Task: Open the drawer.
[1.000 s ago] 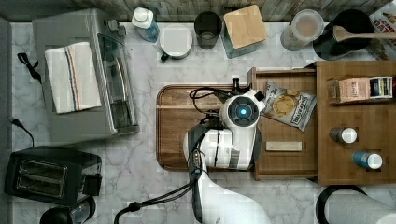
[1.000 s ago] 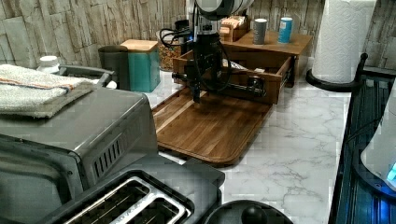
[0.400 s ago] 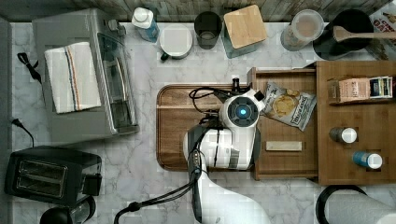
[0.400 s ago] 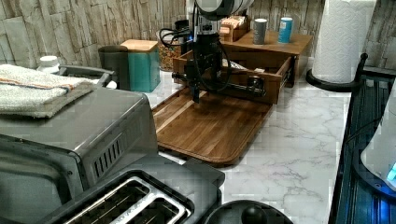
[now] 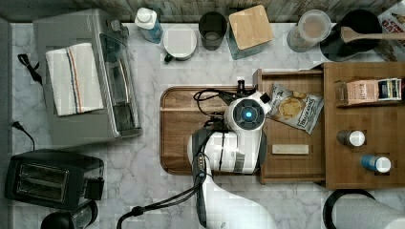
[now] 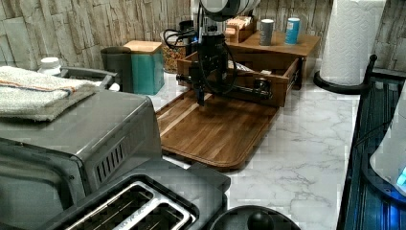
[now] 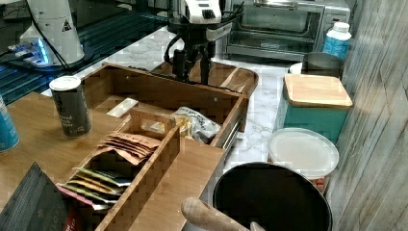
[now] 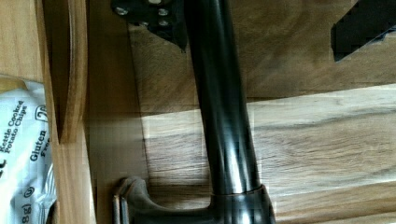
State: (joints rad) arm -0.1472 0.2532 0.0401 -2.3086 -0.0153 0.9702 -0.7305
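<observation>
The drawer [image 5: 291, 167] stands pulled out from its wooden cabinet [image 5: 363, 119], with a chips bag [image 5: 291, 107] and a white bar [image 5: 290, 149] inside. Its long black bar handle [image 8: 224, 130] runs across the front [image 6: 268, 79]. My gripper [image 6: 201, 93] hangs at the drawer front, over the dark wooden tray [image 5: 181, 143]. In the wrist view the gripper [image 8: 257, 28] is open and straddles the handle: one finger [image 8: 154, 18] sits close beside the bar, the other [image 8: 364, 23] stands well away from it. From the right view the gripper [image 7: 192, 72] points down just beyond the drawer's front wall [image 7: 159, 89].
A toaster oven [image 5: 86, 76] with a towel on top and a black toaster [image 5: 47, 179] stand at the top view's left. A teal canister with a wooden lid [image 5: 250, 28], cups and jars line the back wall. A paper towel roll [image 6: 352, 38] stands beside the cabinet.
</observation>
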